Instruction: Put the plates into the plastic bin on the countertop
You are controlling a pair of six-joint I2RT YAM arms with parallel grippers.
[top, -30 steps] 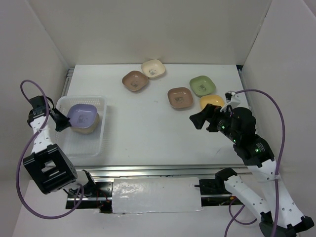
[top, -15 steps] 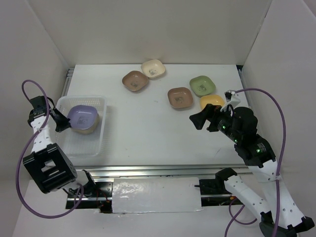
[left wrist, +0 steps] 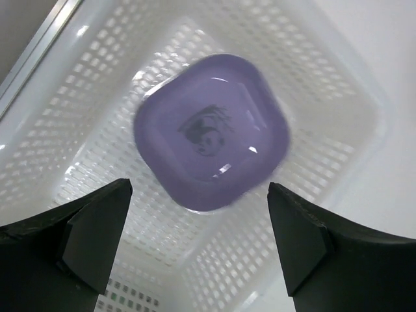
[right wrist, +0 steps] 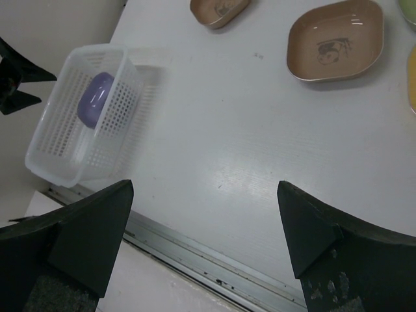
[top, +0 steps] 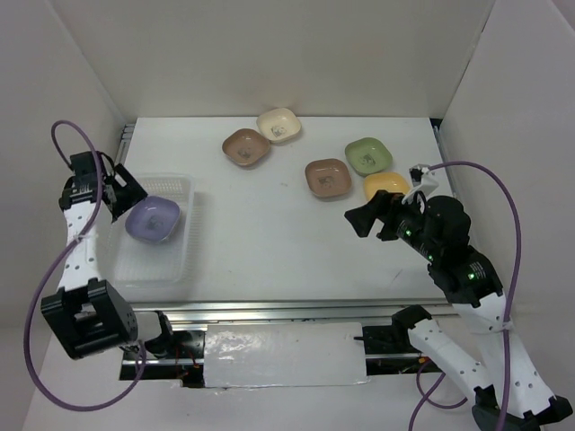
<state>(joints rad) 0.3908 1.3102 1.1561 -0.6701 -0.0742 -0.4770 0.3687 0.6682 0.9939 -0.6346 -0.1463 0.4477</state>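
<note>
Left gripper (top: 119,191): I see its fingers (left wrist: 88,237) spread wide with nothing between them. It hangs over the far left end of the plastic bin (top: 185,235).
Purple plate (top: 151,220): lies inside the bin, print side up, toward the far end. It sits directly below the left gripper and apart from it. On my left wrist feed its rim looks slightly blurred (left wrist: 211,130).
Plastic bin: stands on the left side of the countertop (top: 269,242), long side running away from me. I cannot tell whether anything lies under the purple plate.
Right gripper (top: 363,216): jaws wide apart and empty. It is held above bare countertop on the right, pointing left – just near of the yellow plate (top: 384,185).
Plates outside the bin: five, all flat on the countertop.
Far pair: a brown plate (top: 245,147) and a cream plate (top: 278,125), touching at their corners.
Right group: a second brown plate (top: 327,178), a green plate (top: 367,155) just beyond it, and the yellow one – partly hidden by the right arm.
Right wrist feed: shows the bin (right wrist: 78,130) well off to the left, with the purple plate visible through its open top.
</note>
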